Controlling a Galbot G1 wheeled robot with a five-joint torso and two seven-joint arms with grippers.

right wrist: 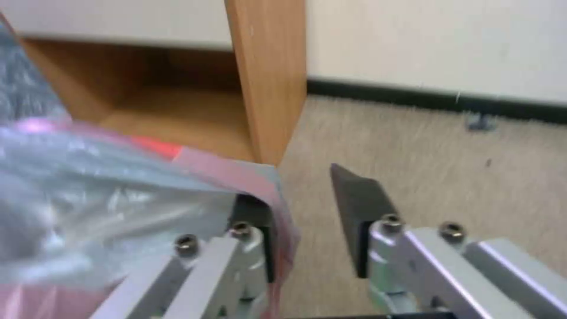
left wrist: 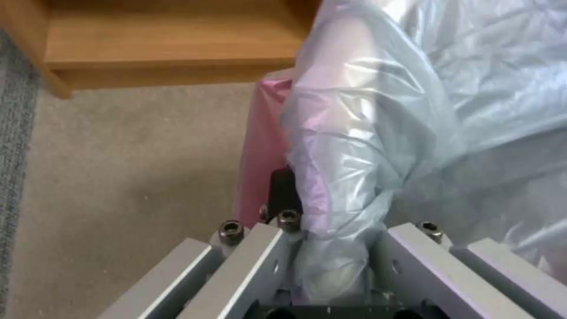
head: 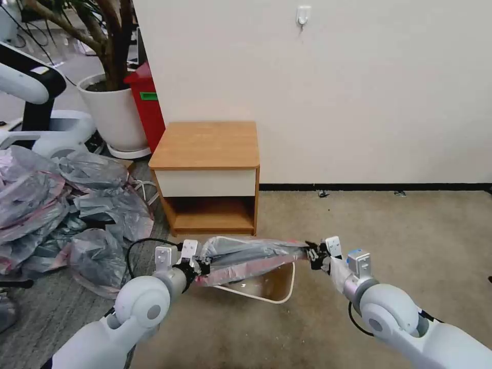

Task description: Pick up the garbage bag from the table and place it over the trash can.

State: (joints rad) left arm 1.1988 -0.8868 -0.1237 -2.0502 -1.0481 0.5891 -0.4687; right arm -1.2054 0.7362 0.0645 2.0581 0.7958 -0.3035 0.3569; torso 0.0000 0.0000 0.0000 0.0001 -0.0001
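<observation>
Garbage bag (head: pixel 246 259) stretched over trash can (head: pixel 277 289) before table (head: pixel 207 146); left jaws clenched on it, right jaws parted, rim draped over one.

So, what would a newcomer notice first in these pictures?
The grey garbage bag with its pink rim, stretched between the left gripper and the right gripper, just above the cream trash can on the carpet. Behind stands the bare wooden table, and a heap of bags lies at the left.
</observation>
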